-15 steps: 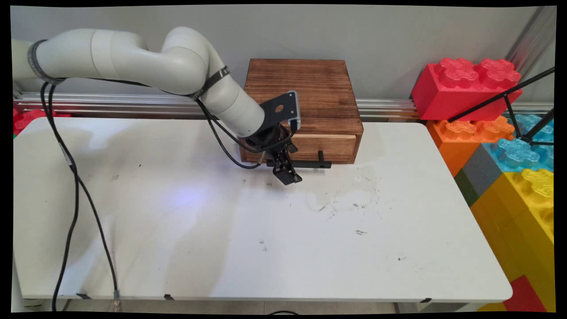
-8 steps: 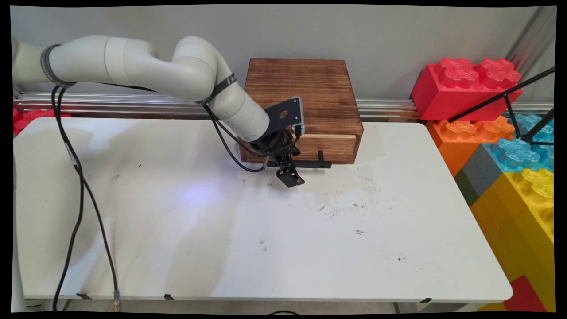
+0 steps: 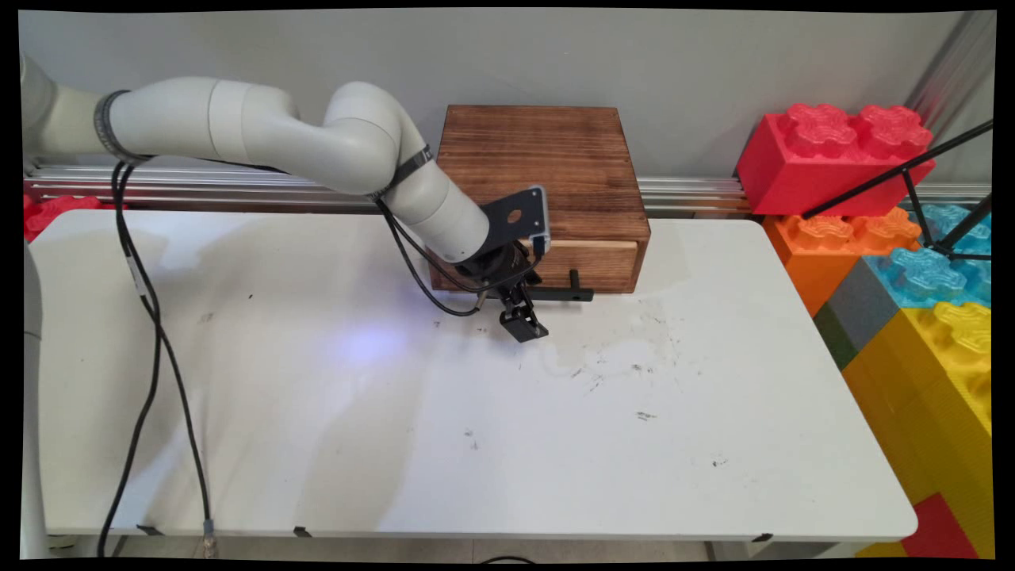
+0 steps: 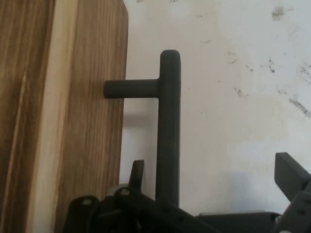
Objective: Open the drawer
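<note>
Drawer handle (image 4: 168, 141), a black bar on 2 short posts, is the thing your gripper (image 3: 523, 321) is nearest to. It stands proud of the pale drawer front (image 3: 591, 260) of the dark wooden box (image 3: 539, 170), which sits at the far edge of the white table (image 3: 476, 444) against the wall.

In the hand view you see the bar running straight up between the fingers: one finger (image 4: 137, 175) sits in the gap between bar and wood, the other finger (image 4: 290, 171) is well out on the table side. The jaws are spread wide and nothing is clamped; you cannot tell whether the near finger touches the bar.

You can judge the bar to be rigid metal, smooth and round, so it may slip along its length but should not bend or break. The drawer looks like solid wood, probably with some drag in its slot. The box itself looks heavy enough to stay put, though that is only a guess. The best hold appears to be across the bar's mid-span, away from the visible post (image 4: 131, 89).

Red, orange, blue and yellow giant blocks (image 3: 912, 238) stand off the table's right end.
</note>
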Motion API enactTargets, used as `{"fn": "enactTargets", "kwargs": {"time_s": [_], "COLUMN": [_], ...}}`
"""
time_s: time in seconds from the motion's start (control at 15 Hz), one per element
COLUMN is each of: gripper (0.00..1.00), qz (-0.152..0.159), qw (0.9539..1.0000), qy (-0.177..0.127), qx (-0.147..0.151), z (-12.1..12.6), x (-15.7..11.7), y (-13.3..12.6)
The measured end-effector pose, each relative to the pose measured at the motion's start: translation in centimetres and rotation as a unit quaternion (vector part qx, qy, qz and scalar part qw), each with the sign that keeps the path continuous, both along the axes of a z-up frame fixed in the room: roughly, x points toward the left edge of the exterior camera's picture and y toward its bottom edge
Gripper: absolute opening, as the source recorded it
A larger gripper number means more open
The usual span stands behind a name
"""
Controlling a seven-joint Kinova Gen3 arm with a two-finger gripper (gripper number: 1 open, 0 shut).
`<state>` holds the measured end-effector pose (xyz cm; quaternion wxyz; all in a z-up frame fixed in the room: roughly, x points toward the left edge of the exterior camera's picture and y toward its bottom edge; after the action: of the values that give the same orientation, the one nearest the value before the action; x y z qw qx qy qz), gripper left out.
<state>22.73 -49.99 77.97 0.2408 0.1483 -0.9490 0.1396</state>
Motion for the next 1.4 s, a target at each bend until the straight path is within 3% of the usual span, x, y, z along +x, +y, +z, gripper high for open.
{"fn": "enactTargets", "kwargs": {"time_s": [0.73,1.4], "gripper": [1.00,1.00], "qz": [-0.009,-0.017], "qw": [0.9999,0.9996], "qy": [0.007,0.018], "qx": [-0.001,0.017], "z": [-1.7,-2.3], "x": [-0.7,-1.0], "y": [-0.2,1.9]}}
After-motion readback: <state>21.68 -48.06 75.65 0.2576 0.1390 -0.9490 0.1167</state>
